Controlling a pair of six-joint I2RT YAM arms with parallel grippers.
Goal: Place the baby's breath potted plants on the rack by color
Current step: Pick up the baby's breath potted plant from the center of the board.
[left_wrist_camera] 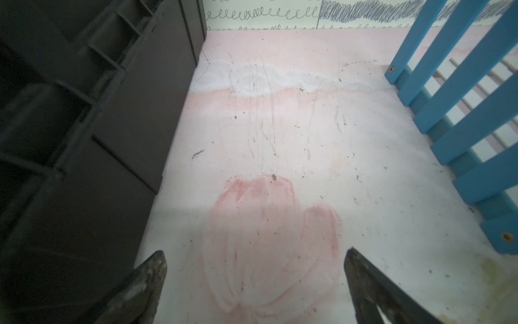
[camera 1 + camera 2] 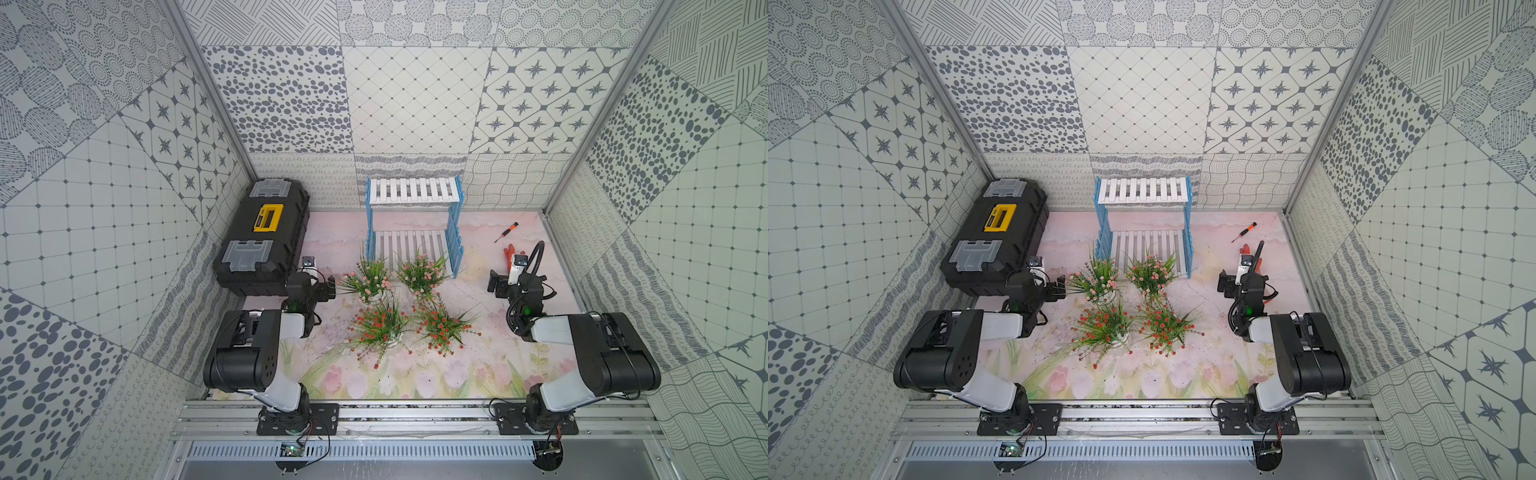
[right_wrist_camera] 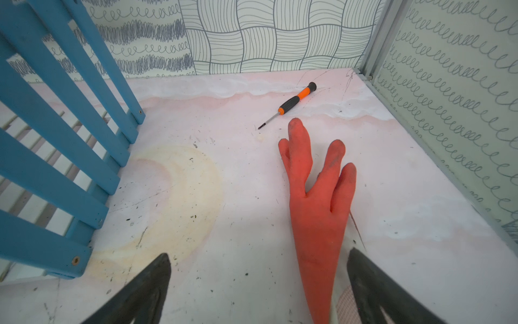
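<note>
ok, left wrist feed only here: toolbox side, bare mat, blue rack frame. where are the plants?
Observer: All four baby's breath potted plants stand clustered on the mat in front of the rack, to the right of the left hand.
Operator: grouped by colour at all?
Observer: Roughly. The two pink plants are the pair nearer the rack, and the two red plants are nearer the arm bases.
Operator: right hand busy?
Observer: No. The right hand is open and holds nothing. An orange glove lies on the mat under and ahead of it.
</note>
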